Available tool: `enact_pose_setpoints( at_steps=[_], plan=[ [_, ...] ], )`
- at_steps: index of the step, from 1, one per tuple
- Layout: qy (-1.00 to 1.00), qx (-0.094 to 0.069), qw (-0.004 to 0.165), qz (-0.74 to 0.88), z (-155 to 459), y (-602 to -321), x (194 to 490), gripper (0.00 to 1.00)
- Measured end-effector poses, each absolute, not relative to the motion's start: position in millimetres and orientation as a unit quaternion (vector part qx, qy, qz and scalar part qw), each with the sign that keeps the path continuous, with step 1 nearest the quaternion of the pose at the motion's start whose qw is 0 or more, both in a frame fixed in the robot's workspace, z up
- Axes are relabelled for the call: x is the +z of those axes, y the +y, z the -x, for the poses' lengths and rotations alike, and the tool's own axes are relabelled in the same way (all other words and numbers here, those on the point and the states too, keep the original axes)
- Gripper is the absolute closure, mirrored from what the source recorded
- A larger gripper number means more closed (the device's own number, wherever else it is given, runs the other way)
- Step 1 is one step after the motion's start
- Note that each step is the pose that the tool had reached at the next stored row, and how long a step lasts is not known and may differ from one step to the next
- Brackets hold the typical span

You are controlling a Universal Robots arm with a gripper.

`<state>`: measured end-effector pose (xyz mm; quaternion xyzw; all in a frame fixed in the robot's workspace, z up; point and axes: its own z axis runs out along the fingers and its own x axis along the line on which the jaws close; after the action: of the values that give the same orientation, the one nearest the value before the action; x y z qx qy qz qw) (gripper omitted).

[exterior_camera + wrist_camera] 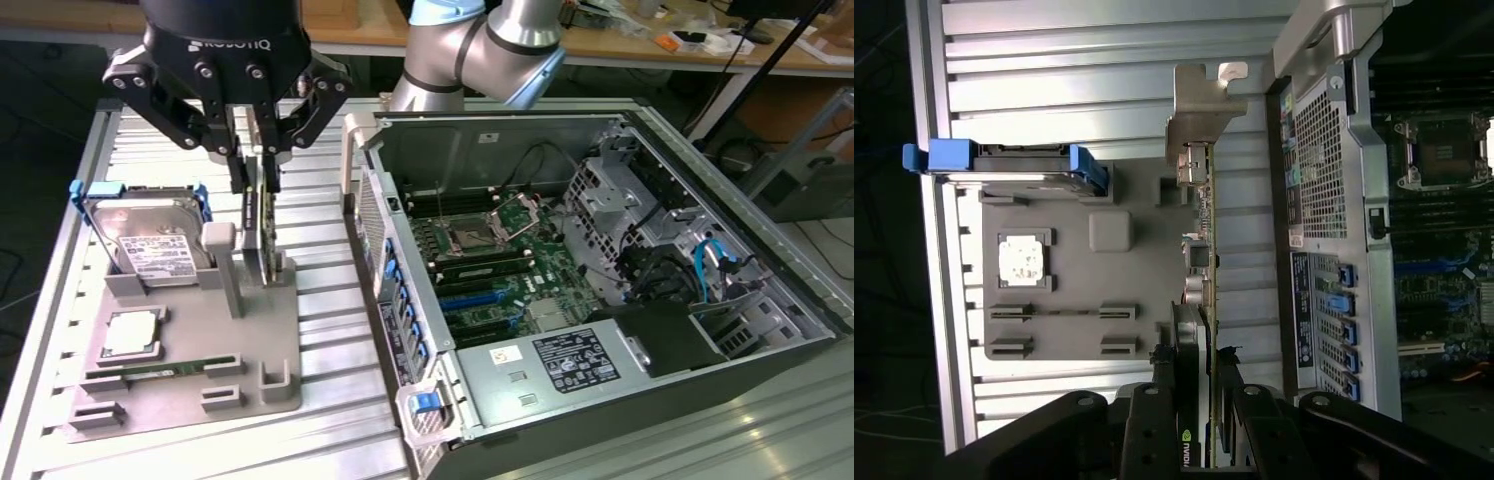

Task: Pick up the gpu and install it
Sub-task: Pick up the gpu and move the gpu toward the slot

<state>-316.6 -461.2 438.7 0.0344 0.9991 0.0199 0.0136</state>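
The gpu point(272, 235) stands on edge, a thin green board seen edge-on at the grey holder tray point(260, 345). My gripper point(258, 175) comes straight down on it, and its black fingers are shut on the card's upper edge. Whether the card's lower edge still rests in the tray's slot I cannot tell. In the wrist view the gpu point(1205, 265) runs away from the fingers point(1166, 375), with its silver end bracket point(1204, 105) at the far end and the black fan just past the gripper point(1196, 372).
The tray also holds a silver hard drive point(150, 238) in a blue frame, a CPU point(131, 332) and a RAM stick point(144, 372). On the exterior view's right lies the open computer case point(400, 300) with its motherboard point(487, 270) exposed. Everything sits on a ribbed metal table point(334, 400).
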Motion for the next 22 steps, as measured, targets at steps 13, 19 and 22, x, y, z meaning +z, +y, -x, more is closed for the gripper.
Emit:
enact_pose_setpoints(
  at_steps=[13,19,22],
  plan=[
    [0.999,0.020,0.014,-0.034,298.3,-461.2,438.7,0.73],
    [0.999,0.020,0.014,-0.034,287.4,-461.2,438.7,0.73],
    [0.999,0.020,0.014,-0.034,282.4,-461.2,438.7,0.73]
  ],
)
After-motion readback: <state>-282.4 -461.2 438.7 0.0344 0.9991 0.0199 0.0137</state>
